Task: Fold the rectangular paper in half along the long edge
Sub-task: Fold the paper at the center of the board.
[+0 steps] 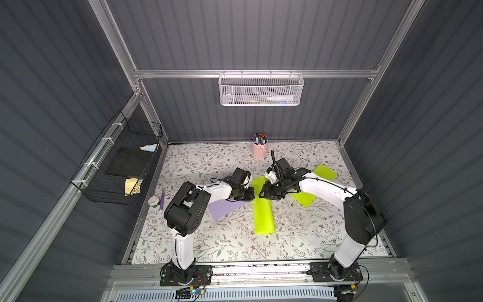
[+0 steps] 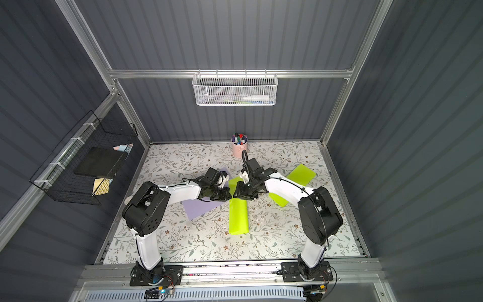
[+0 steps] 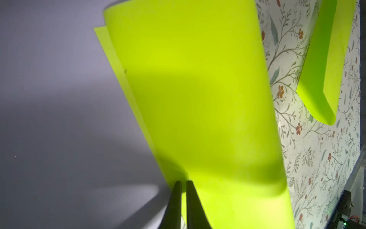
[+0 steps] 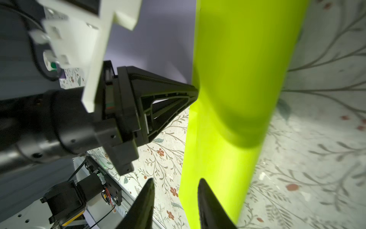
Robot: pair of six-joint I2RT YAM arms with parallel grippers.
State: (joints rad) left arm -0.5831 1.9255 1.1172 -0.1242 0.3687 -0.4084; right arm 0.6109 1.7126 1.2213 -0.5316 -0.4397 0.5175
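Note:
The neon yellow-green rectangular paper [image 1: 264, 217] [image 2: 238, 217] lies mid-table, folded over on itself in a loose curl. In the left wrist view its upper layer [image 3: 198, 89] arches above a narrow strip of the lower layer. My left gripper [image 1: 252, 194] [image 3: 183, 181] is shut on the paper's edge near the far end; the right wrist view shows its tip [image 4: 195, 92] pressed to that edge. My right gripper [image 1: 260, 194] [image 4: 176, 179] is open right beside it. One finger [image 4: 206, 198] is over the paper [image 4: 237, 79], the other over the floral mat.
A purple sheet [image 1: 224, 206] lies under the left arm. A second yellow-green sheet [image 1: 324, 171] lies under the right arm. A pink cup of markers [image 1: 259, 149] stands at the back. A tape roll [image 1: 153, 200] and a purple pen [image 1: 162, 198] sit at the left edge.

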